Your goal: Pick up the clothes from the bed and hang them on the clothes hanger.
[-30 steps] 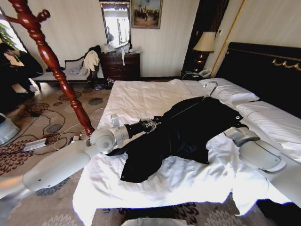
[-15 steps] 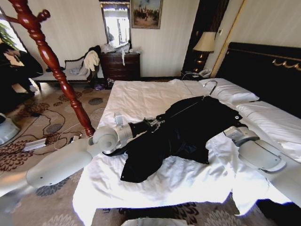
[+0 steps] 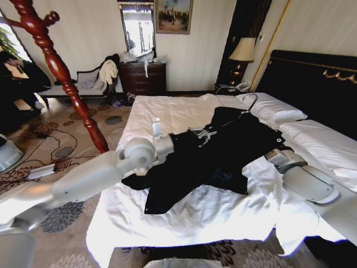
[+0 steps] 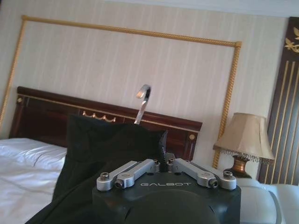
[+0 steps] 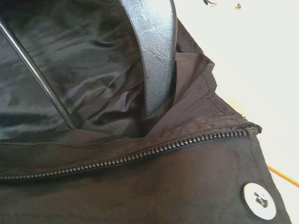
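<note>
Taking the bed point(image 3: 184, 218) as my landmark, I go from its left edge across to the headboard side.

My left arm reaches in over the bed's left edge, and my left gripper point(image 3: 202, 135) sits above the middle of the mattress, at the near shoulder of the clothes point(image 3: 223, 156). In the left wrist view its fingers point(image 4: 133, 170) are drawn together on a fold of black cloth, which rises bunched in front of the gripper instead of lying flat, so I judge that shoulder is lifted off the sheet.

The clothes sprawl across the bed's middle, long axis running from the foot-left corner up toward the pillows. The clothes hanger point(image 3: 250, 101) lies inside the collar end, its silver hook pointing at the pillows, beyond my left gripper along that same axis.

Further right, my right gripper point(image 3: 277, 157) rests at the garment's far edge, toward the headboard side. Its wrist view looks into the opened garment at the zip, with the hanger's grey arm point(image 5: 154, 51) pressed into the lining; I cannot tell whether the gripper's fingers are apart or together. I judge the left gripper is the better placed on the hanger's line.
</note>
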{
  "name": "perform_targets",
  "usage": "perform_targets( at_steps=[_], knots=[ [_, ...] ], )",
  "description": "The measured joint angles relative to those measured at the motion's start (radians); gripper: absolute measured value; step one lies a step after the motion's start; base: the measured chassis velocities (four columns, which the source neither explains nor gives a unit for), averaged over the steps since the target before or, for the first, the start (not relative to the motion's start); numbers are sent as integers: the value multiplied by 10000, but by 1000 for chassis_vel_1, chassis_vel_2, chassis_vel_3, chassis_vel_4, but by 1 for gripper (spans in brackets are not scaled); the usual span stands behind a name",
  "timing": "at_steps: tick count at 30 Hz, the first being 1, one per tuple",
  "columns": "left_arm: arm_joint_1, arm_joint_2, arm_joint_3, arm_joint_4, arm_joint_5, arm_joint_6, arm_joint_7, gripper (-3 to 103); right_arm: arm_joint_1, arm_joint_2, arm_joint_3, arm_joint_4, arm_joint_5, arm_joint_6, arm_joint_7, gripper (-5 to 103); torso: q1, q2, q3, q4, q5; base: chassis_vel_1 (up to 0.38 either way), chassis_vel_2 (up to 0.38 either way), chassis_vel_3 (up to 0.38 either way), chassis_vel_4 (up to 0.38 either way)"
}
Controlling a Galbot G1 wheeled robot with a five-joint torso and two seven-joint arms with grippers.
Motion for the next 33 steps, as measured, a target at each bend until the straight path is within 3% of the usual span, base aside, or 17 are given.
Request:
perform_targets(
  at_steps=[21, 27, 29, 31, 33],
  knots=[
    [-1531, -1725, 1115, 884, 358, 47, -505, 0, 17, -34, 60, 135, 488, -275, 38, 19, 0, 0, 0, 3, -2, 0, 0, 0, 0],
    [-2001, -1919, 1388, 1057, 988, 186, -747, 0, -47, 68, 84, 247, 479, -276, 21, 19, 0, 0, -2, 0, -1, 0, 0, 0, 0],
    [-2150, -1933, 1566, 1189, 1241, 241, -750, 11, -47, 70, 84, 251, 479, -277, 13, 19, 1, 0, -1, 3, -1, 0, 0, 0, 0],
    [-2167, -1939, 1608, 1191, 1273, 266, -746, 11, -45, 68, 83, 251, 479, -277, 12, 19, 1, 0, -1, 2, -1, 0, 0, 0, 0],
    [-2171, -1933, 1717, 1158, 1386, 306, -688, 21, -52, 65, 84, 256, 482, -279, 11, 19, 0, 0, -2, -1, -1, 0, 0, 0, 0]
  ],
)
